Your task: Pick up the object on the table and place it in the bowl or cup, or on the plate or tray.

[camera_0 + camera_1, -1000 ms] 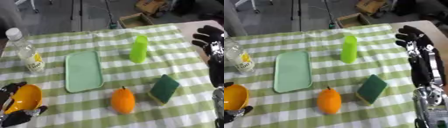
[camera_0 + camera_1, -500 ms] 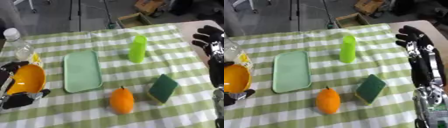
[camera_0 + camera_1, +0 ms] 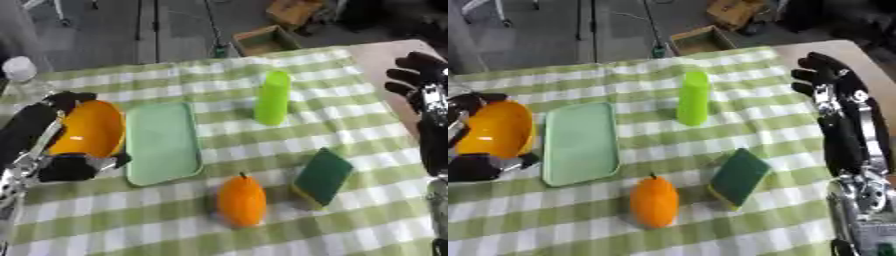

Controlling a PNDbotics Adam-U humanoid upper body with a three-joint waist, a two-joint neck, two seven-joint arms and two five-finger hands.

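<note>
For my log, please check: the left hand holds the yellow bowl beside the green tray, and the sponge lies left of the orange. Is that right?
Not quite: in the left eye view the sponge lies right of the orange, not left. The left hand does hold the yellow bowl beside the green tray.

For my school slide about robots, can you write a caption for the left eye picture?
Robot's left hand holds an orange bowl beside a green tray on a checked cloth.

light: even, bright; shadows: faint; focus: soft blur throughout
</note>
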